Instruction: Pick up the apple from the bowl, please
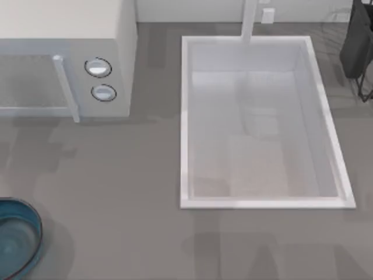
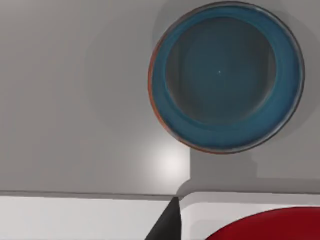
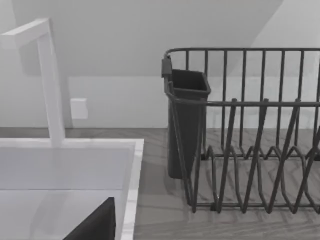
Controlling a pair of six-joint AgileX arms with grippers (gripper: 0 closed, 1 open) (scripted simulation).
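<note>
The bowl (image 1: 36, 233) sits at the table's front left edge, dark blue at the rim and teal inside, and nothing lies in it. In the left wrist view the bowl (image 2: 160, 85) lies below, seen from straight above. The red apple (image 2: 270, 226) is very close to that camera, apart from the bowl, with one dark finger (image 2: 167, 227) of my left gripper (image 2: 210, 232) beside it; the gripper looks shut on it. One dark fingertip of my right gripper (image 3: 95, 225) shows above the sink's corner (image 3: 131, 165).
A white microwave (image 1: 105, 58) with two knobs stands at the back left. A white sink (image 1: 185, 116) with a faucet (image 1: 249, 23) takes up the middle and right. A dark dish rack (image 3: 240, 140) with a cutlery cup (image 3: 186, 120) stands at the far right.
</note>
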